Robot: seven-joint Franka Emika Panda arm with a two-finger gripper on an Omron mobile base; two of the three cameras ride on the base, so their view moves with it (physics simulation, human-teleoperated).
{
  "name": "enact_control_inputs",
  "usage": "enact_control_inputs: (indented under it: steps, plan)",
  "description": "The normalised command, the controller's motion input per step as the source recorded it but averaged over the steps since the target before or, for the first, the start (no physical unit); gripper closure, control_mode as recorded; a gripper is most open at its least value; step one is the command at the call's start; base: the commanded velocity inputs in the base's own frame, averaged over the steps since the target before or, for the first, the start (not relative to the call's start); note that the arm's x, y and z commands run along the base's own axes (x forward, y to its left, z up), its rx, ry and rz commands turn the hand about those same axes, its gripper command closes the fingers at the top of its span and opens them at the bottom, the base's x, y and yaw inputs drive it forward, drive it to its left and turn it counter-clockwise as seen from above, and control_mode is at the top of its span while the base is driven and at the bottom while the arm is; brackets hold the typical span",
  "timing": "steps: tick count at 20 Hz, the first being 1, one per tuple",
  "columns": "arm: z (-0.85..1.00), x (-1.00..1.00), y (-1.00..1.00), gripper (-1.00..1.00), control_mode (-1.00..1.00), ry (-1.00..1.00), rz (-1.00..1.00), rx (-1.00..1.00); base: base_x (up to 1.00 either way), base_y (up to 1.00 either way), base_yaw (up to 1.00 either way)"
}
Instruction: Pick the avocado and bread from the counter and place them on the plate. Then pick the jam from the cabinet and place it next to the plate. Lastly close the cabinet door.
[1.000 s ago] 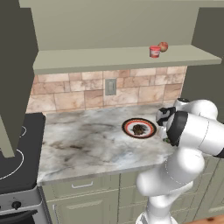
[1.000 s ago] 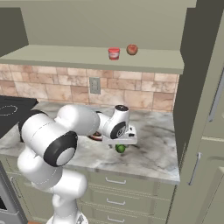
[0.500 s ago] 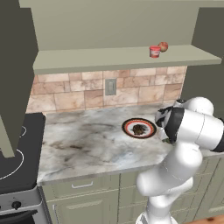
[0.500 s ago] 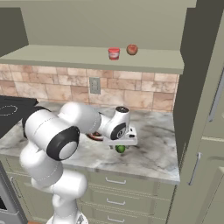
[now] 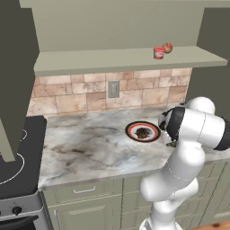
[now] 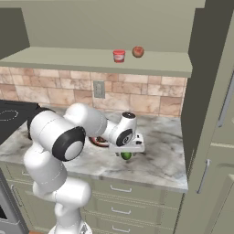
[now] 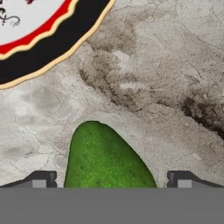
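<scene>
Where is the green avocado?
The avocado lies on the counter just beside the plate, right between the open gripper fingertips.

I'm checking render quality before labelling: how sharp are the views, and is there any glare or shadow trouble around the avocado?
Hand view: avocado and counter veins sharp, no glare, plate cropped at the corner. Right base view: avocado sits in shade under the gripper. Left base view: evenly lit, jam crisp.

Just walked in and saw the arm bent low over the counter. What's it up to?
The arm has its open pincer lowered over the avocado on the counter, a fingertip on each side, not yet closed. The bread already lies on the plate nearby. The jam waits on the cabinet shelf.
</scene>
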Motion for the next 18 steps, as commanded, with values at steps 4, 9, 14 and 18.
enact_control_inputs:
  steps: [4, 9, 14, 18]
  plan:
    - [-0.13, 0.04, -0.02, -1.00, -1.00, 0.01, 0.00, 0.00, 0.00, 0.00, 0.00]
    - [-0.12, 0.00, -0.01, 1.00, -1.00, 0.01, 0.00, 0.00, 0.00, 0.00, 0.00]
    - [-0.15, 0.00, 0.00, 1.00, -1.00, 0.02, 0.00, -0.01, 0.00, 0.00, 0.00]
    - [-0.06, -0.04, 0.00, 1.00, -1.00, 0.00, 0.00, 0.00, 0.00, 0.00, 0.00]
